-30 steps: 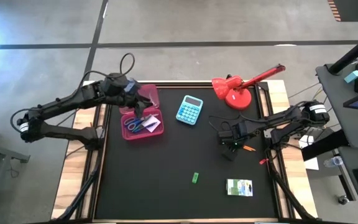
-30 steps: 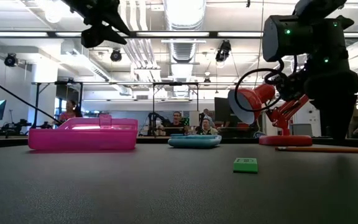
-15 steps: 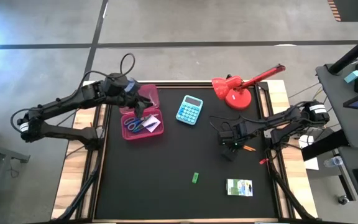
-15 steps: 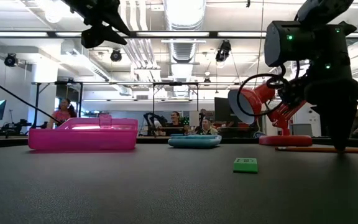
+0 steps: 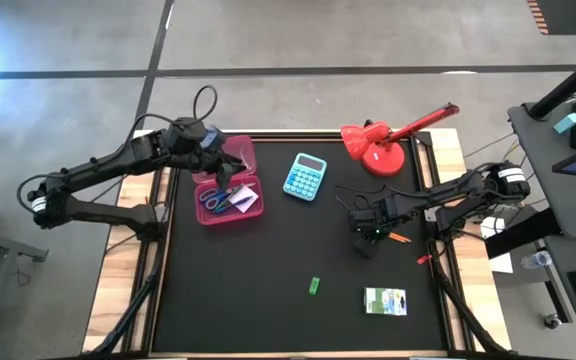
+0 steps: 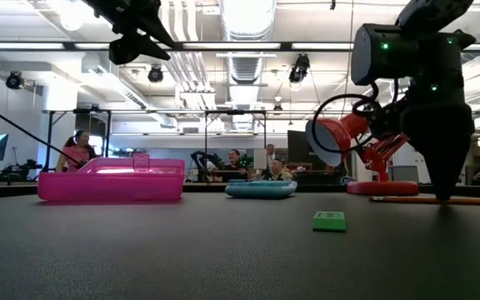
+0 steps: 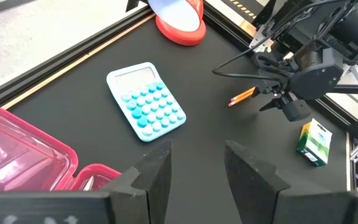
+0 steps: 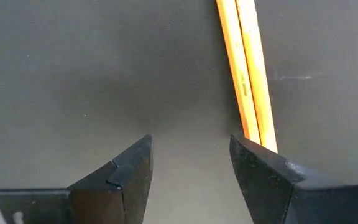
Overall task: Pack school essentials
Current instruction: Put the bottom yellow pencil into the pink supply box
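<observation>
The orange pencil (image 8: 248, 74) is lying on the black worktop (image 5: 268, 280) near its right edge, untouched. The right gripper (image 8: 190, 163) is now being held low over it, having dropped since a second ago, its fingers apart, with one finger beside the pencil instead of astride it. A small sideways correction is probably being called for. The pink box (image 5: 226, 194) is already holding the blue-handled scissors (image 5: 218, 198). The left gripper (image 7: 193, 163) is hovering above the box, parted, empty.
</observation>
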Robot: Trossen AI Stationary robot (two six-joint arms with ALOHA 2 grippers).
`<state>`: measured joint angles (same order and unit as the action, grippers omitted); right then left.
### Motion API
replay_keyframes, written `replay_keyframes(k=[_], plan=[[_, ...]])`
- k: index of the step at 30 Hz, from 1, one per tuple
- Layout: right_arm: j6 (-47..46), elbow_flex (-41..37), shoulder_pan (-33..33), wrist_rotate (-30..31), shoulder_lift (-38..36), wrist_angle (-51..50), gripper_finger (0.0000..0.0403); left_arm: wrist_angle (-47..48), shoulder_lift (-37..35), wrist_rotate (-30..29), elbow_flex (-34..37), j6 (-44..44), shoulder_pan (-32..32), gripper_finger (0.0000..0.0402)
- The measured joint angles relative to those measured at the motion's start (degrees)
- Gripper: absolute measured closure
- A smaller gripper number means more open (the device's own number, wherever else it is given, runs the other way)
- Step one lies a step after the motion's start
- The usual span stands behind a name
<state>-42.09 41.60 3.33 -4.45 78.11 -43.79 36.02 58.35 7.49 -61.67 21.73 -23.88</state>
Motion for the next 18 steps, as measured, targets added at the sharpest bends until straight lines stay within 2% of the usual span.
replay_keyframes(k=[18], plan=[[2.3, 0.0, 0.0, 8.4, 0.2, 4.2, 0.0202, 0.0, 0.0, 0.0, 0.0, -1.1, 0.0, 0.0272]])
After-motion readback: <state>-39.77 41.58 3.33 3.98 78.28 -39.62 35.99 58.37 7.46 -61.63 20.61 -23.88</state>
